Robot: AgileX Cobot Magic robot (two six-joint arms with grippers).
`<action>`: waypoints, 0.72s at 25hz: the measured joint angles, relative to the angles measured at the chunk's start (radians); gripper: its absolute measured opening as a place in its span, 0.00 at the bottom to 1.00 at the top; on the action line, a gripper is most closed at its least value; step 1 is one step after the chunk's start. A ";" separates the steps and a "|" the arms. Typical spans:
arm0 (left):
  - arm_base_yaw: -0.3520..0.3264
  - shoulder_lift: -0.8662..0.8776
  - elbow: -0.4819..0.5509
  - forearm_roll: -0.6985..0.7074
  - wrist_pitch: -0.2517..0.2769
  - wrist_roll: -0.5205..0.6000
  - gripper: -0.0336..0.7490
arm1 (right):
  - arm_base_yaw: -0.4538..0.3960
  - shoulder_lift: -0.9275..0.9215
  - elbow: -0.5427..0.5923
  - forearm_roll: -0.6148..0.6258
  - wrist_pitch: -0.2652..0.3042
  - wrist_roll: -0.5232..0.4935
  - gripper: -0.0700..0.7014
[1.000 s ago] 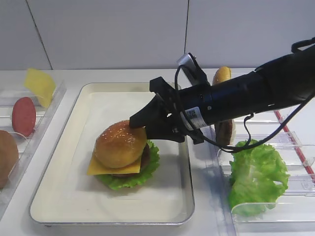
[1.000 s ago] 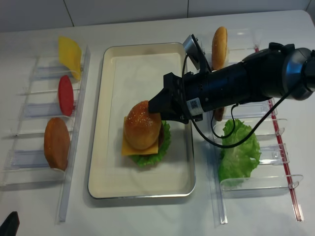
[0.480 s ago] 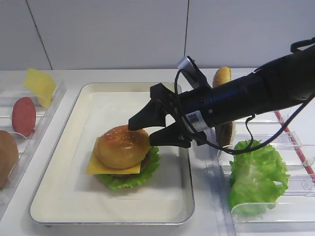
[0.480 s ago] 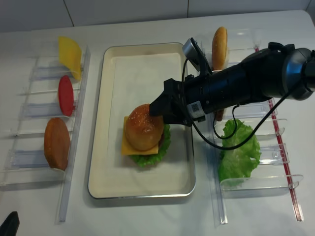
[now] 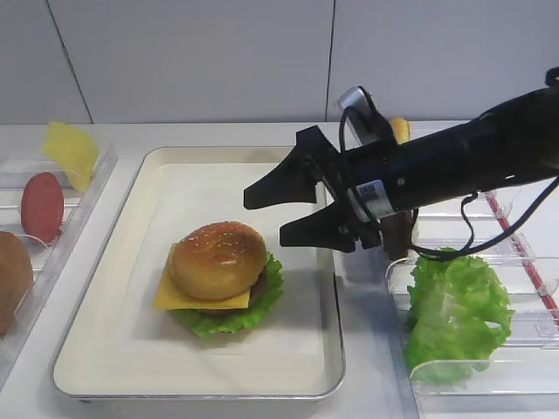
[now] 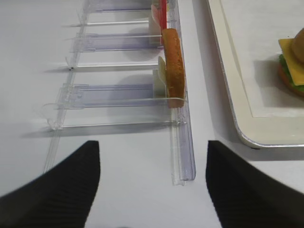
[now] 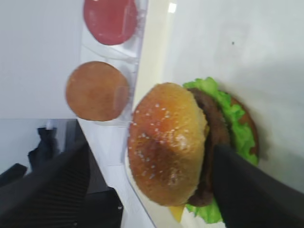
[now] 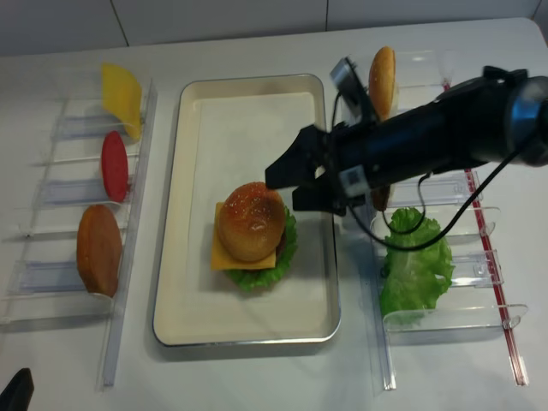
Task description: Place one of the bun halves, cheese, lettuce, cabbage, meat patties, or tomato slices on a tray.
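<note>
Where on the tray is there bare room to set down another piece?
The tray is bare along its far end, behind the stacked burger, and in a strip at the near rim. Its right side is crowded: the open right gripper hangs just beside the bun top.

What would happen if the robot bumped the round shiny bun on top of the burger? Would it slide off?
The bun top probably slides fairly easily: it looks glossy and only rests on the cheese, a thin flat slice. Its domed shape would likely rock or tip if pushed from the side. The ruffled lettuce underneath looks uneven, so the whole stack may wobble.
</note>
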 joint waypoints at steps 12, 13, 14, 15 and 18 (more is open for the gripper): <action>0.000 0.000 0.000 0.000 0.000 0.000 0.65 | -0.022 -0.104 -0.183 -0.247 0.144 0.107 0.76; 0.000 0.000 0.000 0.000 0.000 0.000 0.65 | -0.022 -0.106 -0.247 -0.307 0.155 0.157 0.76; 0.000 0.000 0.000 0.000 0.000 0.000 0.65 | -0.022 -0.108 -0.296 -0.377 0.164 0.195 0.76; 0.000 0.000 0.000 0.000 0.000 0.000 0.65 | -0.022 -0.108 -0.346 -0.437 0.170 0.236 0.76; 0.000 0.000 0.000 0.000 0.000 0.000 0.65 | -0.022 -0.108 -0.519 -0.670 0.185 0.382 0.76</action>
